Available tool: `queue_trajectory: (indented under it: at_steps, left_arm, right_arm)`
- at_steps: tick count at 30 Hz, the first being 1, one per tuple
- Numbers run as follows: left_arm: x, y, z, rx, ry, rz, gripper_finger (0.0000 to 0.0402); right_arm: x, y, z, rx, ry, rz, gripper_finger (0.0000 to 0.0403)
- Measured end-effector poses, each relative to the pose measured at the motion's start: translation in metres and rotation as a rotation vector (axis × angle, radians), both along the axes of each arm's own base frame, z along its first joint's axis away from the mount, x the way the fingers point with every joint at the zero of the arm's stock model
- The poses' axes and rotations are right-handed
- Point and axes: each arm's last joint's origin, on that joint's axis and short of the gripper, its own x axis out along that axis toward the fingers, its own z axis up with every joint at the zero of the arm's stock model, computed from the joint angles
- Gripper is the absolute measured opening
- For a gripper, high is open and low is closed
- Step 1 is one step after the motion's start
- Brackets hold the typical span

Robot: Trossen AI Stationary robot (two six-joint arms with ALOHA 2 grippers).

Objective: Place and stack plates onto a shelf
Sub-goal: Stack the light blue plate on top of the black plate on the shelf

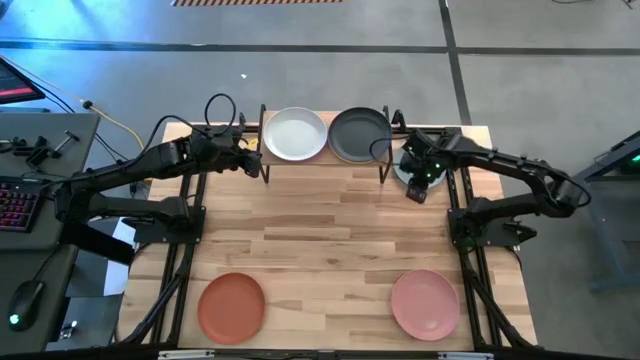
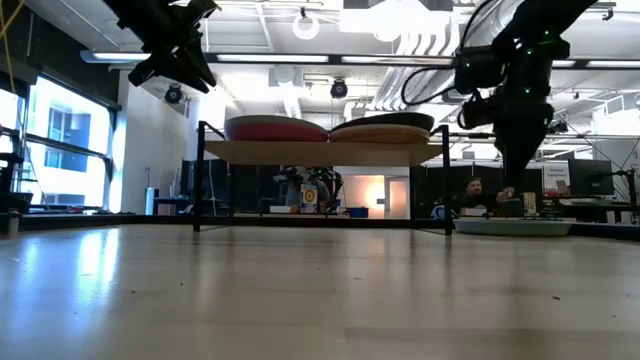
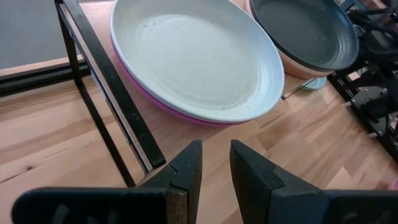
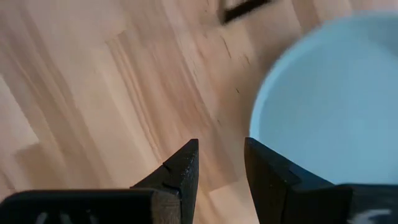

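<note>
The shelf (image 1: pixel 327 157) stands at the table's far edge and bears two stacks. On its left, a pale grey-green plate (image 3: pixel 193 59) lies on a magenta plate (image 3: pixel 155 99). On its right, a charcoal plate (image 3: pixel 305 31) lies on a peach plate (image 3: pixel 292 67). Another pale grey-green plate (image 4: pixel 329 93) lies flat on the table right of the shelf. My right gripper (image 4: pixel 221 155) hangs open above that plate's rim, pointing down (image 2: pixel 508 190). My left gripper (image 3: pixel 216 155) is raised left of the shelf, slightly open and holding nothing.
A terracotta plate (image 1: pixel 232 306) lies near the table's front left and a pink plate (image 1: pixel 425 303) near its front right. Bare wood spreads across the table's middle (image 1: pixel 330 240). The shelf's black legs (image 3: pixel 106 81) stand close to my left gripper.
</note>
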Motion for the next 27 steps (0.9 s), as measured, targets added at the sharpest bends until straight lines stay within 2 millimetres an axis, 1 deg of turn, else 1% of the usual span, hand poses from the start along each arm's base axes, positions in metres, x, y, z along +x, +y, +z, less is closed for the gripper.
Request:
queue_trajectory:
  at_steps: [4, 9, 12, 16, 21, 25, 27]
  left_arm:
    - [0.0, 0.0, 0.0, 0.0, 0.0, 0.0, 0.0072]
    - [0.0, 0.0, 0.0, -0.001, -0.001, 0.001, 0.0072]
    - [0.0, 0.0, 0.0, -0.001, -0.001, 0.001, 0.0072]
    - [0.0, 0.0, 0.0, 0.0, -0.001, 0.002, 0.0072]
    - [0.0, 0.0, 0.0, 0.004, 0.001, 0.008, 0.0072]
    - [0.0, 0.0, 0.0, 0.003, 0.001, 0.008, 0.0072]
    - [0.0, 0.0, 0.0, 0.003, 0.001, 0.009, 0.0072]
  right_arm:
    - [0.006, 0.007, 0.0, -0.078, 0.028, 0.167, 0.0108]
    - [0.01, 0.013, 0.0, -0.239, 0.144, 0.384, 0.0108]
    - [0.01, 0.012, 0.0, -0.264, 0.159, 0.466, 0.0108]
    - [0.01, 0.012, 0.0, -0.259, 0.151, 0.533, 0.0106]
    - [0.011, 0.013, -0.002, -0.234, 0.126, 0.608, 0.0091]
    - [0.005, 0.018, -0.018, -0.194, 0.156, 0.615, 0.0082]
    - [0.001, 0.019, -0.025, -0.186, 0.188, 0.592, 0.0081]
